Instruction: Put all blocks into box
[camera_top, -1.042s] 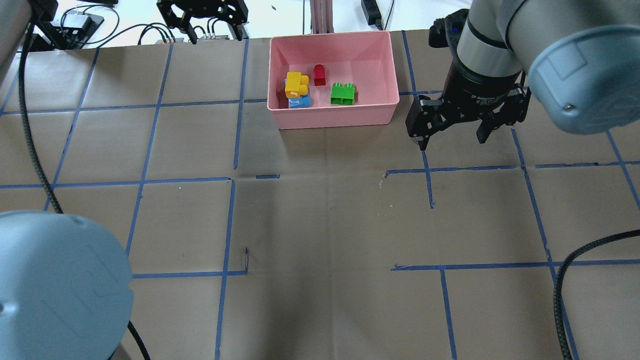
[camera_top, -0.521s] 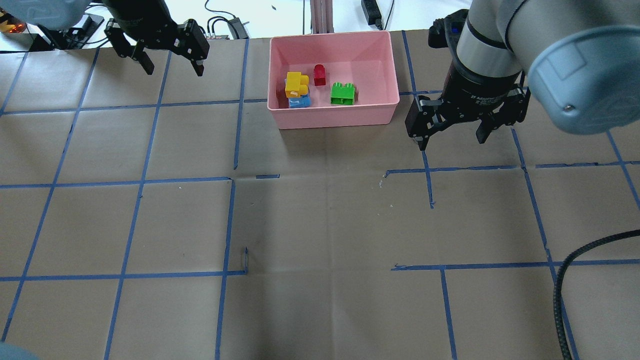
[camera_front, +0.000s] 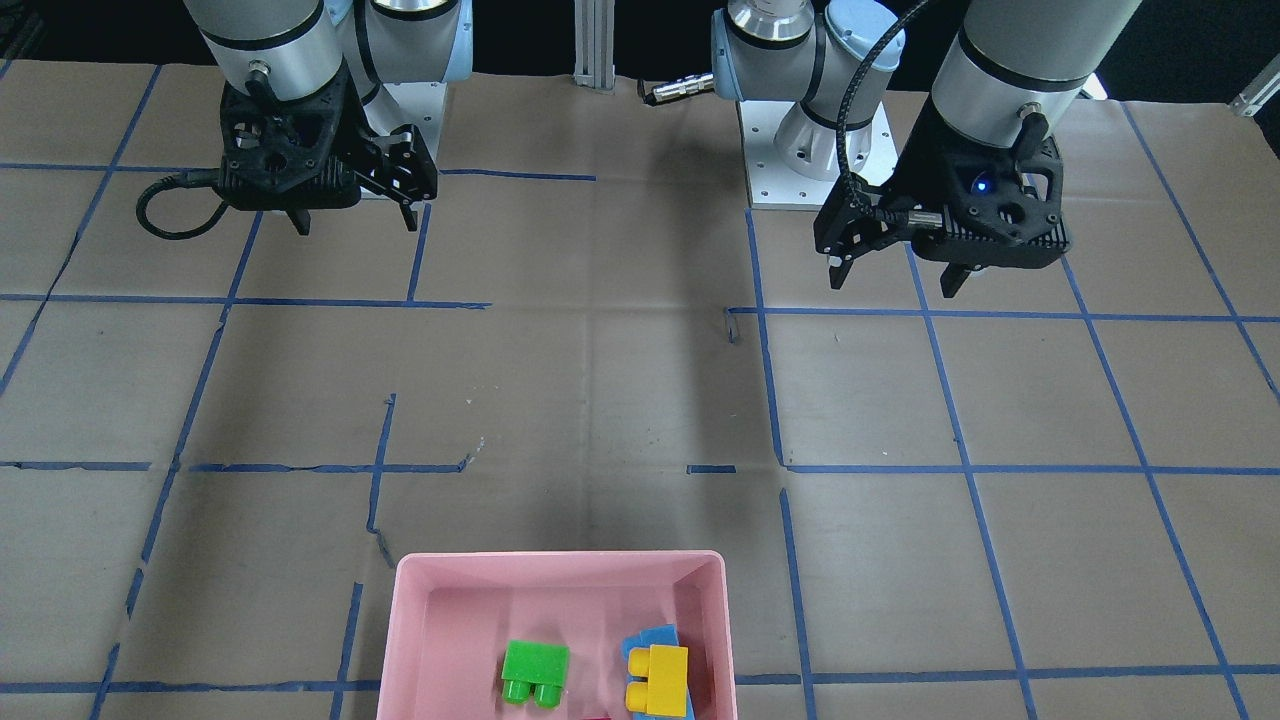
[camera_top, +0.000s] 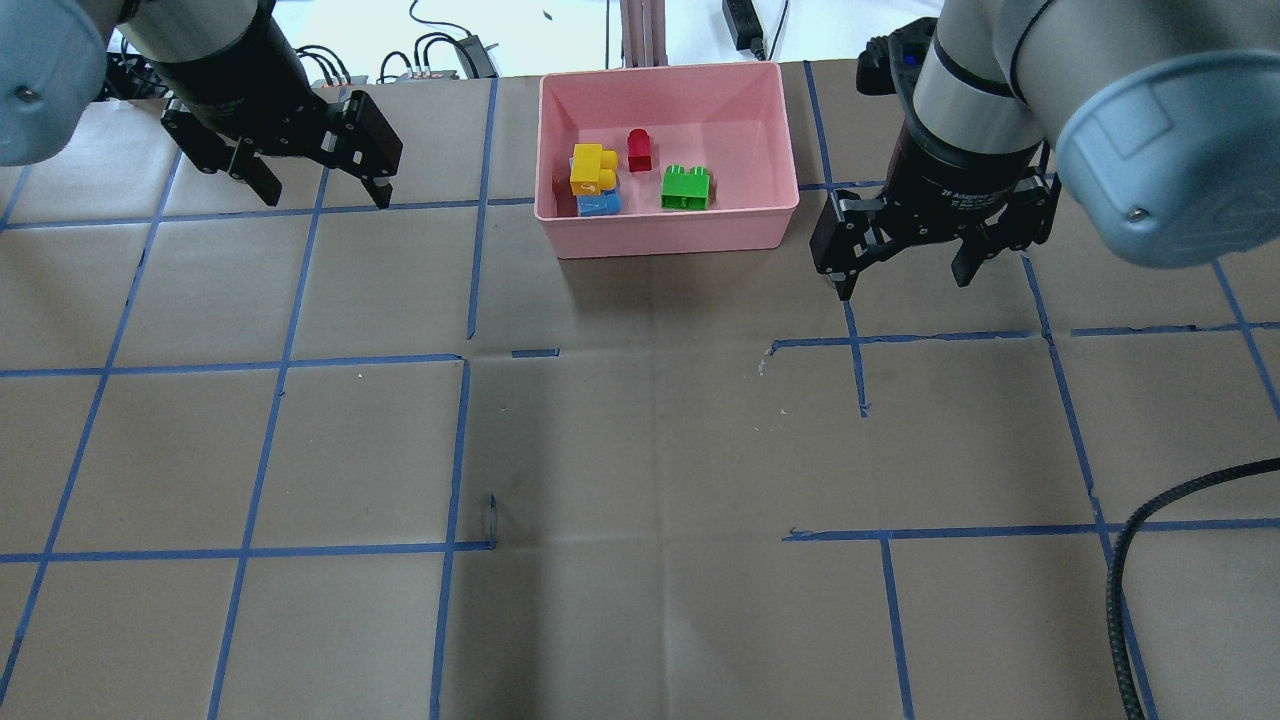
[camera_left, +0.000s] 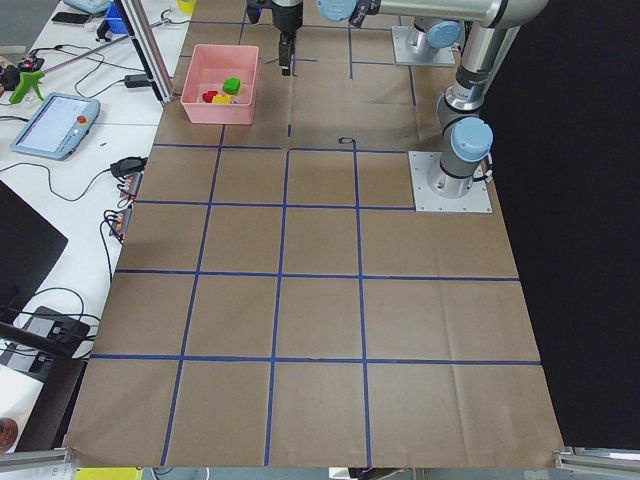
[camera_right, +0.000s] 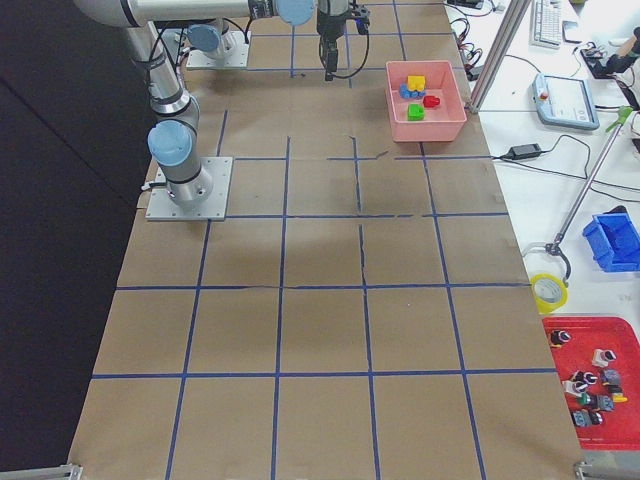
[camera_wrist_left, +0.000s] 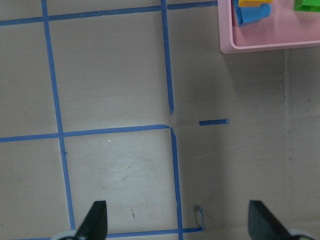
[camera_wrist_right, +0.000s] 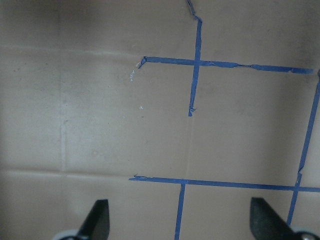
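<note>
The pink box (camera_top: 668, 240) stands at the table's far middle. All the blocks lie in it: the yellow block (camera_top: 592, 167) rests on the blue block (camera_top: 600, 204), the red block (camera_top: 639, 149) is behind them, and the green block (camera_top: 686, 187) is to the right. My left gripper (camera_top: 325, 195) is open and empty, raised to the left of the box. My right gripper (camera_top: 903, 285) is open and empty, raised just right of the box's near corner. The left wrist view shows the box's corner (camera_wrist_left: 260, 46) and bare table between the fingers.
Blue tape lines grid the brown table cover. An aluminium post (camera_top: 640, 30), cables and small devices sit beyond the far edge behind the box. A black cable (camera_top: 1150, 560) loops in at the near right.
My left arm swung out of the near left foreground and its gripper came from the far edge towards the robot, left of the box. The right gripper and the blocks have not moved.
</note>
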